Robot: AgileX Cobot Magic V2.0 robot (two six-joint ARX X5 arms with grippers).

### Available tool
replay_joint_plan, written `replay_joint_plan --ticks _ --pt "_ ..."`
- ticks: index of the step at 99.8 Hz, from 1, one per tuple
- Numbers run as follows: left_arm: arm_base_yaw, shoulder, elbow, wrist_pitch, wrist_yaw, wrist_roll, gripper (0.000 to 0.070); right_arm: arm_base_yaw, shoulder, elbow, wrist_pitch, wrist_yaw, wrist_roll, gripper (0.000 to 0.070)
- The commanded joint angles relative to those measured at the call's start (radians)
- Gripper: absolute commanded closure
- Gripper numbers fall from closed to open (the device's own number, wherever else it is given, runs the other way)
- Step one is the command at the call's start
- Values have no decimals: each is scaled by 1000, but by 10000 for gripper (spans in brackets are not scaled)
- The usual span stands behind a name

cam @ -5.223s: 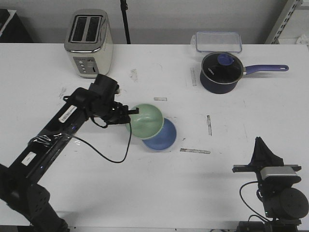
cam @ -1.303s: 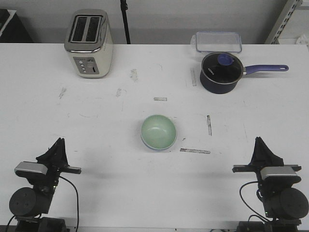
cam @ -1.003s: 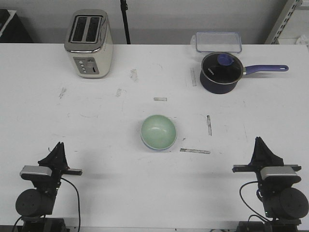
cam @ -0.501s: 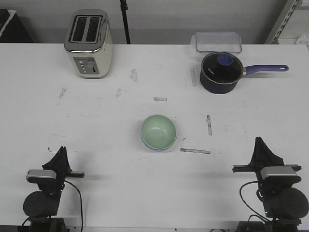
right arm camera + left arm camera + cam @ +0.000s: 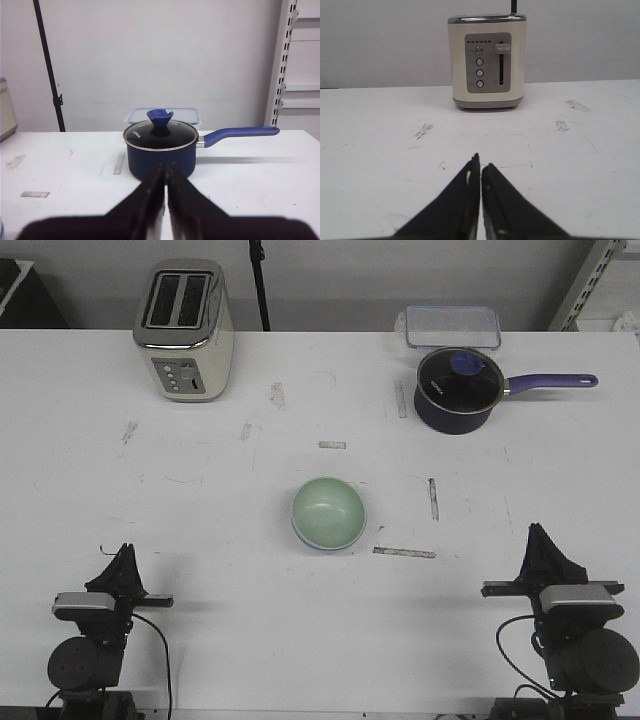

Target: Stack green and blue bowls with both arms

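The pale green bowl [image 5: 328, 511] sits nested in the blue bowl, whose rim [image 5: 330, 547] shows only as a thin edge under it, at the middle of the table. My left gripper [image 5: 122, 560] is folded back at the near left edge, shut and empty; in the left wrist view its jaws [image 5: 480, 165] are closed together over bare table. My right gripper [image 5: 541, 537] is folded back at the near right edge, shut and empty; in the right wrist view its jaws [image 5: 165, 169] point at the saucepan. The right wrist view shows only a sliver of the bowls at its lower left edge.
A cream toaster [image 5: 184, 330] stands at the back left and also shows in the left wrist view [image 5: 487, 61]. A dark navy saucepan [image 5: 458, 389] with glass lid and long handle stands at the back right, a clear lidded box [image 5: 452, 325] behind it. The saucepan also shows in the right wrist view [image 5: 161, 148].
The left arm let go of the green bowl, now nested in the blue one, and drew back to the near left edge, settling there over the last second. The right arm has not moved.
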Motion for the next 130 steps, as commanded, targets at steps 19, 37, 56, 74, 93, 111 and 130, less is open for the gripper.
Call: replay_joint_plan --ticks 19,37,56,74,93,111,130 --pt "-3 -2 -22 12 -2 2 698 1 0 -2 11 -1 10 698" --pt "-3 -2 -22 13 -2 2 698 1 0 -2 11 -1 10 697" --pt "-3 -2 -22 12 -2 2 698 1 0 -2 11 -1 10 698" --pt "-3 -2 -22 13 -2 2 698 2 -11 -16 13 0 5 698" --pt "-3 -2 -22 13 -2 2 698 11 -55 -121 81 7 5 698" --pt "-3 -2 -22 13 -2 2 698 11 -135 -269 194 7 6 698" --pt "-3 -2 -22 13 -2 2 698 11 -222 -364 193 7 6 697"
